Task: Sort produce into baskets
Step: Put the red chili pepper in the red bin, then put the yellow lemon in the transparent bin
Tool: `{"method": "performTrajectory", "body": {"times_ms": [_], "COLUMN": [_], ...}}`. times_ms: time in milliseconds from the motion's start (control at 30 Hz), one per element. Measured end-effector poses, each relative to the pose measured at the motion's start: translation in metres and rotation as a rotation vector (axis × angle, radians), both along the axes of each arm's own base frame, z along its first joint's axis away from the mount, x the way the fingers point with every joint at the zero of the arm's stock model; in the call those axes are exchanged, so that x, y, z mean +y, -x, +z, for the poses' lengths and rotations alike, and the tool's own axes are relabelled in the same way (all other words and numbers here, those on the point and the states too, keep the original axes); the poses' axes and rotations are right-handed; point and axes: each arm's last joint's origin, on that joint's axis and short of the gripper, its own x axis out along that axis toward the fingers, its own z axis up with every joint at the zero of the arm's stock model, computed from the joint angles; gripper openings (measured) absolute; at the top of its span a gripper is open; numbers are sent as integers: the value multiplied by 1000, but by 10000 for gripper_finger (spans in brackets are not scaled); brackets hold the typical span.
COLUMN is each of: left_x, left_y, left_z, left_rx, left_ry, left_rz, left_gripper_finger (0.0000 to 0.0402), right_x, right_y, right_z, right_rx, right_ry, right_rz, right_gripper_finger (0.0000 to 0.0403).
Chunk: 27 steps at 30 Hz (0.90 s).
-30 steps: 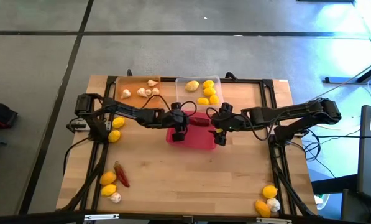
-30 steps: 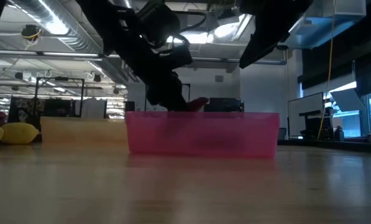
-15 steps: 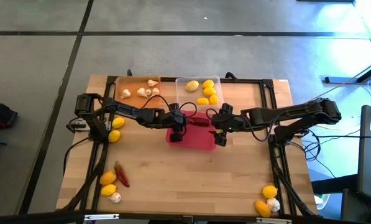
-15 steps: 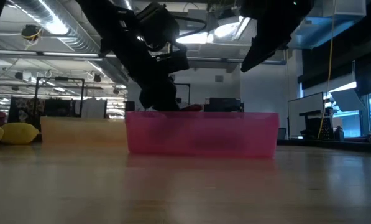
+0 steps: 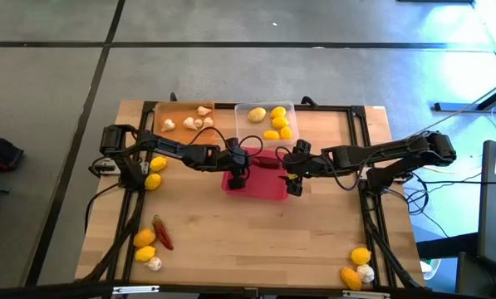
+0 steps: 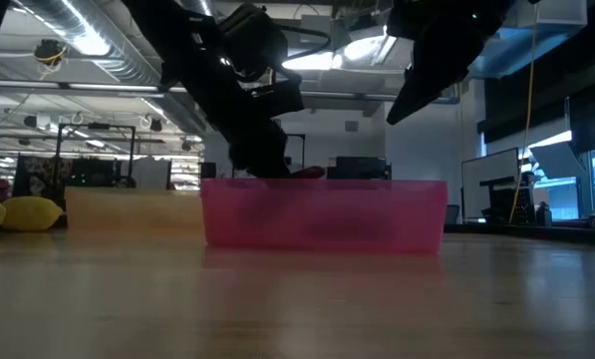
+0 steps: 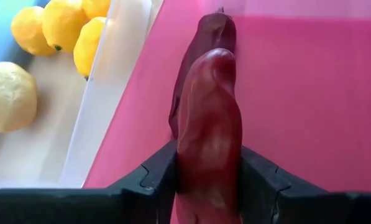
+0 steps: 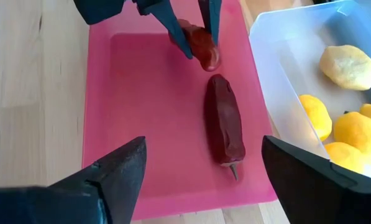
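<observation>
Bare grey concrete floor surrounds the pale wooden table (image 5: 256, 228), and from where I stand both dark arms meet over its middle.

Risk first. The left gripper (image 8: 191, 28) hangs low over the pink-red rectangular plastic tray (image 5: 268, 189), fingers clamped on a long dark red chili pepper (image 7: 209, 134) that juts well past their tips. Let go from a tilt, I'd guess it could roll onto the second dark red chili (image 8: 224, 126) lying on the tray floor just beside it, or tip toward the tray's far rim, where the clear whitish plastic tray (image 5: 246, 111) sits close. The right gripper (image 5: 292, 178) hovers over the pink tray's right end with fingers spread wide and nothing in them; with two arms this near each other, a careless swing could mean a knock.

Now the trays. The pink one, centre, holds that single loose chili. The clear one, far side and slightly right, holds yellow lemon-like ovals (image 5: 278, 122). The translucent orange plastic tray (image 5: 178, 107), far left, holds white garlic-like bulbs (image 5: 196, 122).

Plenty is unsorted: two lemons (image 5: 155, 171) at the left edge; a near-left cluster of lemons, a garlic bulb and more red chilies (image 5: 162, 232); a near-right clump of lemons and garlic (image 5: 357, 267).
</observation>
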Motion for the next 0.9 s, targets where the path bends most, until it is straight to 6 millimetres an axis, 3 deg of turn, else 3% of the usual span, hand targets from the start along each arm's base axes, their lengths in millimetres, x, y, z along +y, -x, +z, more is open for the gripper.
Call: {"method": "performTrajectory", "body": {"times_ms": [267,400,633,900], "left_x": [0,0,-10,-24], "left_y": [0,1,22,79], "left_z": [0,5,47,95], "left_rx": [-15,-24,-41,1], "left_ry": [29,26,47,151], "left_rz": [26,21,21,108], "left_gripper_finger": [213,233,228,226], "right_x": [0,0,0,0], "right_y": [0,0,0,-1], "right_z": [0,0,0,0], "right_rx": [-1,0,0,-9], "right_ry": [0,0,0,-2], "right_rz": [0,1,0,-1], "right_gripper_finger": [310,310,310,310]}}
